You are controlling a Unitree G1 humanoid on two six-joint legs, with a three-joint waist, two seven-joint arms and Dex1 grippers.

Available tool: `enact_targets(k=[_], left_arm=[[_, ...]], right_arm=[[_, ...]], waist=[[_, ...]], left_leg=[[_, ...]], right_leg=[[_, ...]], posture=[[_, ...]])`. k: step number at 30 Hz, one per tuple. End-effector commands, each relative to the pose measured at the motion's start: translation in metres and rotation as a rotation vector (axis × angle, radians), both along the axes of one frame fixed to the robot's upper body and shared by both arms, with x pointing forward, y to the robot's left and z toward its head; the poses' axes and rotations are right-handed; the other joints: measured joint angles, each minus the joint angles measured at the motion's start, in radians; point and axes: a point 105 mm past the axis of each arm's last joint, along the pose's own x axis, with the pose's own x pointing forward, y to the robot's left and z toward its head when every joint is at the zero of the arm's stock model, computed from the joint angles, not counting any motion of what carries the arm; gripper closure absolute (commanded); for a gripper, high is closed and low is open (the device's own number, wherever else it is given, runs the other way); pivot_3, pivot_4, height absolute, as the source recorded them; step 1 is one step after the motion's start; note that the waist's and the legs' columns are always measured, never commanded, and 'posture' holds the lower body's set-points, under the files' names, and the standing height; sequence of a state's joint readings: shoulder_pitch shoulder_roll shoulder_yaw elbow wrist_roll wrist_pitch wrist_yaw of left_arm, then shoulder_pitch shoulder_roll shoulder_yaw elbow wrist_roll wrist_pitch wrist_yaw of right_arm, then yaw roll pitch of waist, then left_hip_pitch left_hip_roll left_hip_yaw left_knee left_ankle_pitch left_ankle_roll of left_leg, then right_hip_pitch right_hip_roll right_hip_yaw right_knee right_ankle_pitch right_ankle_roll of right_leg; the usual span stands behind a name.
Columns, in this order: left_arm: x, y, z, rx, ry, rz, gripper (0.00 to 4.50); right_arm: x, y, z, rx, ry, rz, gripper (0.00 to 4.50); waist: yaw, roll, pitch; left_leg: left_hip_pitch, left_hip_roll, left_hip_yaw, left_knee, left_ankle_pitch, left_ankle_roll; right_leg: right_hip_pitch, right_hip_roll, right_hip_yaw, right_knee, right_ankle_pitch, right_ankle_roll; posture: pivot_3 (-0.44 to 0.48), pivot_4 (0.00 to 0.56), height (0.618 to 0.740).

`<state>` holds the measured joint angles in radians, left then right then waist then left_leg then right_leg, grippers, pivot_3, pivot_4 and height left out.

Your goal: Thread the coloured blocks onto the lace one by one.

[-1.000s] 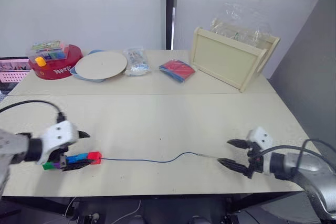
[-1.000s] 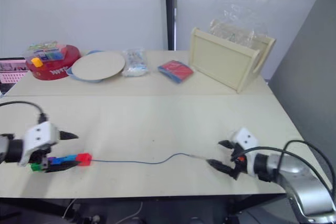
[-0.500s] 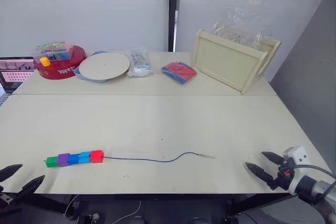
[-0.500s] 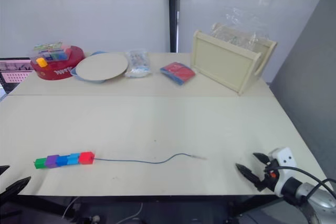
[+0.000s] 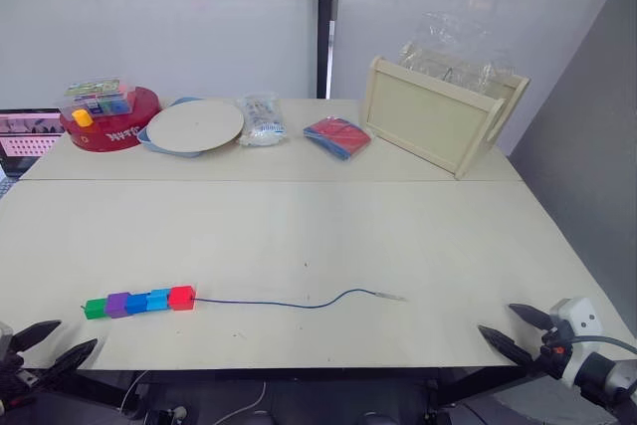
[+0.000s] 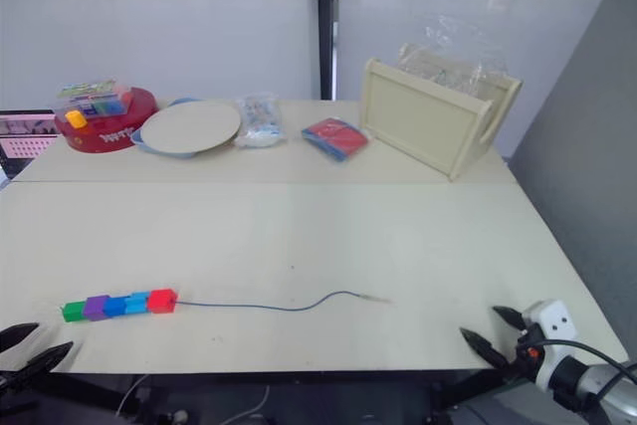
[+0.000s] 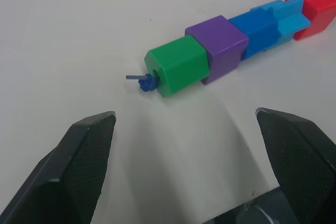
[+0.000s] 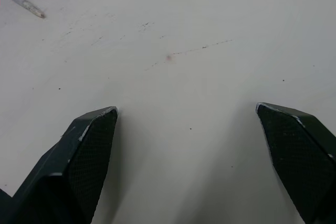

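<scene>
Five coloured blocks sit in a row on the lace near the table's front left: green [image 5: 96, 308], purple [image 5: 118, 304], dark blue [image 5: 137, 302], light blue [image 5: 158, 299], red [image 5: 181, 296]. The lace [image 5: 289, 303] runs right from the red block to its pale tip [image 5: 393, 296]. Its knot [image 7: 148, 82] pokes out beside the green block [image 7: 176, 66]. My left gripper [image 5: 78, 333] is open at the table's front edge, just short of the green block. At the front right edge, well right of the tip [image 8: 23, 1], my right gripper [image 5: 496, 318] is open and holds nothing.
Along the back of the table [image 5: 299, 216] stand a red round tub [image 5: 107, 118], a pale round plate [image 5: 194, 126], a clear plastic bag [image 5: 261, 118], a red and blue packet [image 5: 336, 134] and a wooden tray on its side [image 5: 438, 121].
A second ago my left gripper was around the block row and the right was at the lace tip. Both have let go and drawn back to the front edge.
</scene>
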<state>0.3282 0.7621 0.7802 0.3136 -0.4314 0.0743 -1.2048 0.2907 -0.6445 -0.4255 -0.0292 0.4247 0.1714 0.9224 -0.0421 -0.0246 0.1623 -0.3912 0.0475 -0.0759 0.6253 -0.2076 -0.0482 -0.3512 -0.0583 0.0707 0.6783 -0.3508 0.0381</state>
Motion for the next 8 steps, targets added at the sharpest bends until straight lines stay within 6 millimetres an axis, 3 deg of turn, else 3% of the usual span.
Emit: enact_targets(k=[1,8], left_arm=[[0.0031,-0.0004,0.0097,0.017,-0.013,-0.016,0.00],[0.0087,-0.0014,0.0140,0.019,-0.022,-0.019,0.00]], right_arm=[[0.0001,-0.0039,0.0066,-0.019,-0.028,-0.014,0.04],[0.0041,0.0006,0.0056,-0.020,-0.030,-0.009,0.04]], waist=[[0.000,0.000,0.000],[0.000,0.000,0.000]], left_leg=[[0.000,0.000,0.000,0.000,0.000,0.000],[0.000,0.000,0.000,0.000,0.000,0.000]], right_leg=[[0.000,0.000,0.000,0.000,0.000,0.000],[0.000,0.000,0.000,0.000,0.000,0.000]], posture=[[0.000,0.150,0.740],[0.000,0.150,0.740]])
